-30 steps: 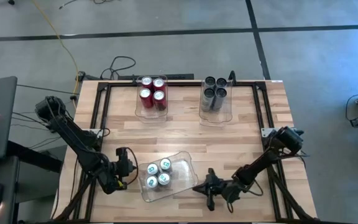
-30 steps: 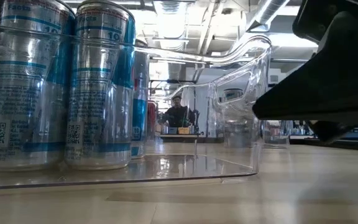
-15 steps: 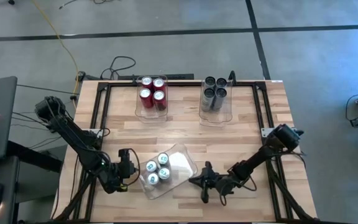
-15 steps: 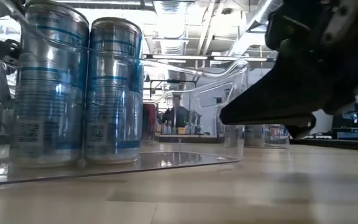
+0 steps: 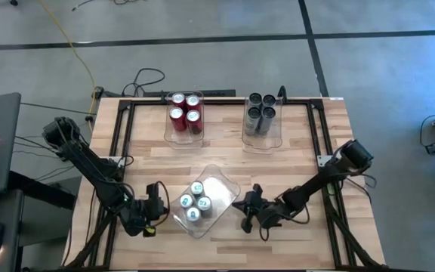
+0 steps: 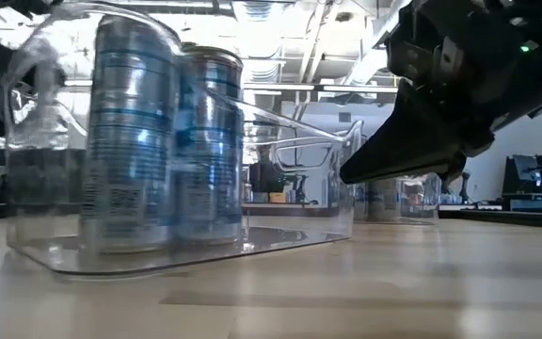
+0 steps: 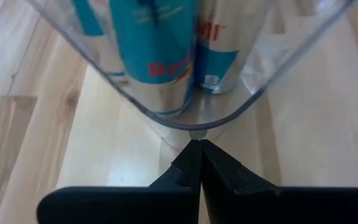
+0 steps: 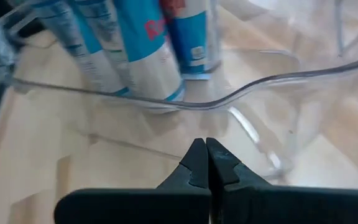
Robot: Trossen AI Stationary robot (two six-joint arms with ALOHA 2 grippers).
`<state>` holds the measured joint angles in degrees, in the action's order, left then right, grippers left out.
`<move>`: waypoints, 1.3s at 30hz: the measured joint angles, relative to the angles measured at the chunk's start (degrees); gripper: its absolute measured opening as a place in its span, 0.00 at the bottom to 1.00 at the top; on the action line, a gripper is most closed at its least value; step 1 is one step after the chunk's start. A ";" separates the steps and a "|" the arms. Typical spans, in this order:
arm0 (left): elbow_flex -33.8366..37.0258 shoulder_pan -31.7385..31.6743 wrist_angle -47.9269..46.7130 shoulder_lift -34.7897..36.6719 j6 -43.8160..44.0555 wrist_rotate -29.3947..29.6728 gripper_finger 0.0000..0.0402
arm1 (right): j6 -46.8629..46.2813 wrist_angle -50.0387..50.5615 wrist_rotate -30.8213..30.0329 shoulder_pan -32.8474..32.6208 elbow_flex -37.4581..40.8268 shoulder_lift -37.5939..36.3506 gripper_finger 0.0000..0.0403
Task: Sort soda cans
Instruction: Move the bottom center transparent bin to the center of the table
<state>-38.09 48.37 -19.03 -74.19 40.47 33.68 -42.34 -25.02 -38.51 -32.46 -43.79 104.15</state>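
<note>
Several silver-white soda cans with blue marks [image 5: 194, 202] stand upright in a clear plastic bin [image 5: 223, 183] near the table's near edge, and the bin sits cornerwise. They show close up in the low view as cans [image 6: 125, 141]. My left gripper [image 5: 161, 202] is shut and lies low at the bin's left corner [image 7: 191, 126]. My right gripper [image 5: 248, 207] is shut and lies low at the bin's right side. Red cans [image 5: 185, 112] and dark grey cans [image 5: 260, 110] stand in two bins at the far edge. My left gripper [image 7: 196, 147] points its shut fingertips slanting down at the bin's rounded lower corner [image 7: 188, 122] from the table's left; whether they touch it I cannot tell. My right gripper [image 8: 202, 144] pushes with its shut fingertips against the bin's clear side wall [image 8: 229, 118], level, from the table's right. The bin rests flat on the table.
A black frame [image 5: 119, 128] runs along the table's left, far and right sides. The two far bins [image 5: 198, 136] stand side by side, with bare wood between them and the near bin. The room beyond shows through the bin in the low view.
My right gripper has moved toward the far edge and slightly left along the bin's right side. The bin with its silver-white cans has turned on the table, from lying nearly lengthwise left to right to sitting cornerwise. My left gripper has crept slightly toward the near edge.
</note>
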 joint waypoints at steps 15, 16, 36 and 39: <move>-0.09 -3.68 9.58 -7.36 -5.88 -0.23 0.00 | -1.19 14.70 -1.72 4.18 0.07 -7.53 0.00; -0.09 -4.37 10.43 -7.92 -6.67 -0.21 0.00 | -1.19 15.93 -2.09 4.34 0.08 -8.05 0.00; -0.05 -15.49 23.09 -9.44 -17.48 -4.18 0.00 | 2.58 30.38 -4.79 12.26 0.11 -14.44 0.00; -0.04 -16.32 23.75 -9.44 -17.91 -4.47 0.00 | 4.42 30.60 -5.12 13.30 0.11 -14.44 0.00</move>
<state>-38.13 32.05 4.72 -83.64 22.57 29.21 -37.92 5.58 -43.64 -19.16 -43.68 89.71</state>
